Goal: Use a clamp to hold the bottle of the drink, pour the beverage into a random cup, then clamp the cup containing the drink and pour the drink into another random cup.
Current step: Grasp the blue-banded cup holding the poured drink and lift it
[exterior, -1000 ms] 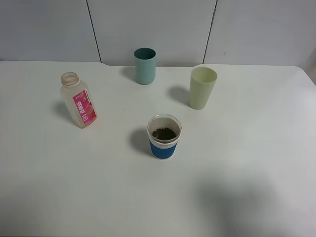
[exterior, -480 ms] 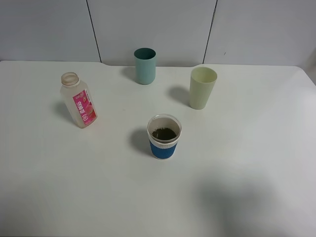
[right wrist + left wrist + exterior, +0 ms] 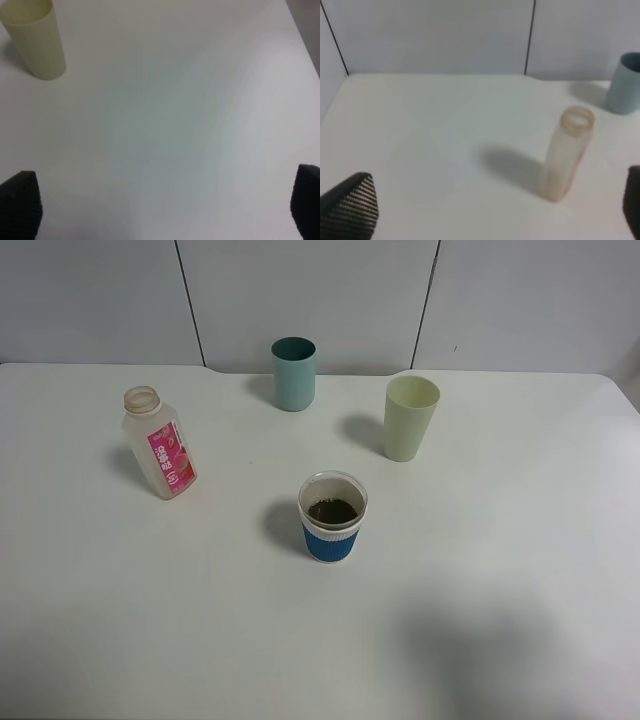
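Observation:
An uncapped, pale bottle with a pink label (image 3: 158, 444) stands at the left of the white table; it also shows in the left wrist view (image 3: 567, 152). A clear cup with a blue sleeve (image 3: 332, 516) holds dark drink at the middle. A teal cup (image 3: 293, 373) stands at the back, also seen in the left wrist view (image 3: 625, 83). A pale green cup (image 3: 410, 417) stands right of it, also seen in the right wrist view (image 3: 36, 37). Neither gripper shows in the high view. My left gripper (image 3: 485, 210) and right gripper (image 3: 165, 205) are open and empty, fingertips wide apart above the table.
The white table (image 3: 500, 540) ends at a grey panelled wall behind the cups. Its right edge (image 3: 300, 35) shows in the right wrist view. A soft shadow lies on the table at the front right.

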Controlling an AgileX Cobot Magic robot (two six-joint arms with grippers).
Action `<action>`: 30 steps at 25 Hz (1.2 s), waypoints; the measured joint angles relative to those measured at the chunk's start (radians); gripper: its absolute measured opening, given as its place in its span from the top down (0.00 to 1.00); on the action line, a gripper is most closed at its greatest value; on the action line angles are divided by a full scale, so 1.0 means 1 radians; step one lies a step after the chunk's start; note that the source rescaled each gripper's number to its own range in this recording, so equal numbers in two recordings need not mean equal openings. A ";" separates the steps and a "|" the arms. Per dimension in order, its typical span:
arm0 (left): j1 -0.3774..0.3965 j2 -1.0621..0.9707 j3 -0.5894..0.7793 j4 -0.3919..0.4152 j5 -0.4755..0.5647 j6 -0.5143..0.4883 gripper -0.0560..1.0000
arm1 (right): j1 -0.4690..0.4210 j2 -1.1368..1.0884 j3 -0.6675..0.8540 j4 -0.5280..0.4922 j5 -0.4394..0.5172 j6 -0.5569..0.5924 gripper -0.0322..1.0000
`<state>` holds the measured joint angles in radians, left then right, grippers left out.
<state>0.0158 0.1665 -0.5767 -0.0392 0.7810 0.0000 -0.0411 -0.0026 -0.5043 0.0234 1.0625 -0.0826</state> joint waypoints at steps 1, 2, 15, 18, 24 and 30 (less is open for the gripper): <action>0.000 -0.015 0.000 0.000 0.039 -0.011 0.00 | 0.000 0.000 0.000 0.000 0.000 0.000 0.00; 0.000 -0.024 0.000 0.001 0.088 -0.017 0.00 | 0.000 0.000 0.000 0.000 0.000 0.000 0.00; 0.000 -0.170 -0.007 0.096 0.305 -0.070 0.00 | 0.000 0.000 0.000 0.000 0.000 0.000 0.00; 0.000 -0.170 -0.007 0.111 0.307 -0.070 0.00 | 0.000 0.000 0.000 0.000 0.000 0.000 0.00; 0.000 -0.170 0.067 0.101 0.290 -0.070 0.00 | 0.000 0.000 0.000 0.000 0.000 0.000 0.00; 0.000 -0.170 0.071 0.096 0.276 -0.070 0.00 | 0.000 0.000 0.000 0.000 0.000 0.000 0.00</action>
<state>0.0158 -0.0037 -0.5055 0.0565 1.0571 -0.0704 -0.0411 -0.0026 -0.5043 0.0234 1.0625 -0.0826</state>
